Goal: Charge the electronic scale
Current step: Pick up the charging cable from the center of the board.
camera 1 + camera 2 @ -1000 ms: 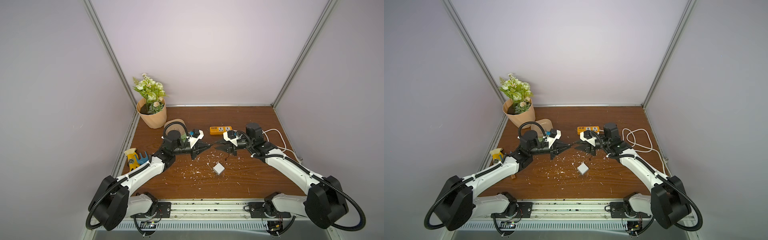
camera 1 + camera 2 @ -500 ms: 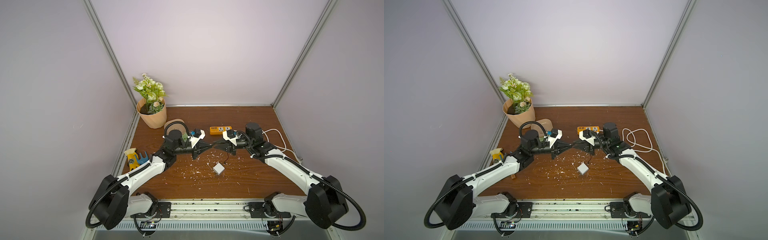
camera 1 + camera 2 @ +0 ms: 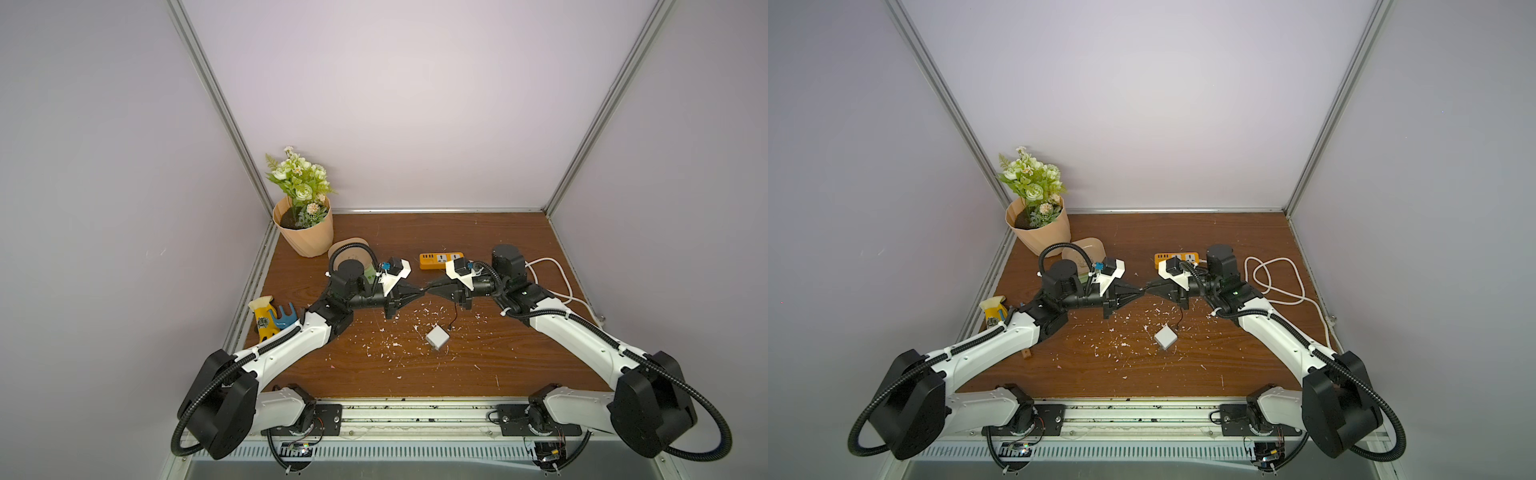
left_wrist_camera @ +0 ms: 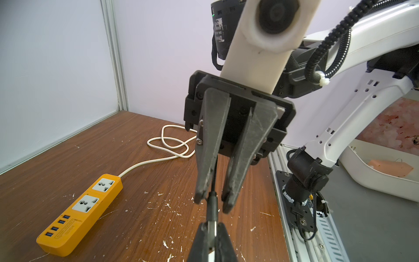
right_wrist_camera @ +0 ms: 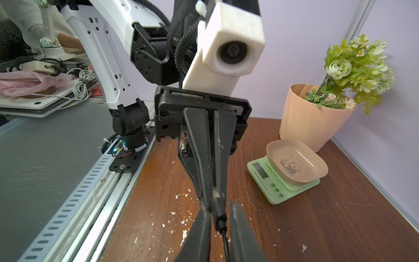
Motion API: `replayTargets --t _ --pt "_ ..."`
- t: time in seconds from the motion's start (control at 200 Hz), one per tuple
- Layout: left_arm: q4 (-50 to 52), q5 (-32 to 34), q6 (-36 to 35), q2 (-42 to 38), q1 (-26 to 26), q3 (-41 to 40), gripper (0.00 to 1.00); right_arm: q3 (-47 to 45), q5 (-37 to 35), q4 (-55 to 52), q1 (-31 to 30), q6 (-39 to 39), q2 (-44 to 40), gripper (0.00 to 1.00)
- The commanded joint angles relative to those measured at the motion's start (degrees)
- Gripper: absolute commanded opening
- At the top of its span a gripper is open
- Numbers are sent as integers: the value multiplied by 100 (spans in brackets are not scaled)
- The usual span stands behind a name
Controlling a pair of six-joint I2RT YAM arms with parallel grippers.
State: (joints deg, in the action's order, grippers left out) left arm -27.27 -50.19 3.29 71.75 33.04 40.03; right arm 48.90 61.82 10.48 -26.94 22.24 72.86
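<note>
The electronic scale is light green with a beige panda tray; it stands by the flower pot. In both top views my left arm partly hides the scale. Above mid-table my left gripper is shut on the metal tip of a black cable plug. My right gripper faces it tip to tip. Its jaws stand narrowly open around the plug's black body. The thin cable hangs down to the white cube charger.
An orange power strip lies behind the grippers, its white cord looped at the right. A flower pot stands at the back left. A yellow and blue tool lies at the left edge. White flakes litter the wood.
The two grippers have closed the gap between them and now meet tip to tip. The right jaws have narrowed around the plug. The left gripper stays shut.
</note>
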Motion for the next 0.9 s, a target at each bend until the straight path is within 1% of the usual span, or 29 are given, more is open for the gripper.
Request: replayTargets --t 0.0,0.1,0.235,0.31,0.365,0.49,0.56,0.585,0.605,0.671,0.746,0.806,0.896 --pt "-226 -3 23 -88 82 106 8 101 120 45 -31 -108 -28 20" --pt "-252 -8 36 -78 80 102 8 96 133 27 -31 -86 -10 19" --pt "-253 -3 45 -84 88 104 8 119 137 -72 -31 -13 18 25" --pt "-258 -1 38 -90 90 104 8 114 128 -67 -29 -10 17 25" --pt "-257 -1 37 -77 89 103 8 122 128 -61 -31 -12 18 19" --pt "-262 -3 37 -67 89 106 8 101 128 33 -35 -97 -12 0" --pt "-260 1 40 -60 89 102 9 99 87 68 -31 -159 -9 0" --pt "-253 11 42 -61 89 106 12 105 57 74 -31 -175 -16 0" --pt "-257 30 48 -63 90 112 16 106 35 70 -31 -196 -17 0" --pt "-223 176 46 -72 102 97 38 99 -26 72 -22 -288 -52 0" --pt "-185 440 9 -158 98 49 56 103 -185 27 2 -478 -142 0" --pt "-170 742 -8 -265 109 -30 66 82 -358 5 81 -759 -255 0" --pt "-254 1227 5 -500 106 -231 77 -7 -623 46 222 -1352 -538 0"
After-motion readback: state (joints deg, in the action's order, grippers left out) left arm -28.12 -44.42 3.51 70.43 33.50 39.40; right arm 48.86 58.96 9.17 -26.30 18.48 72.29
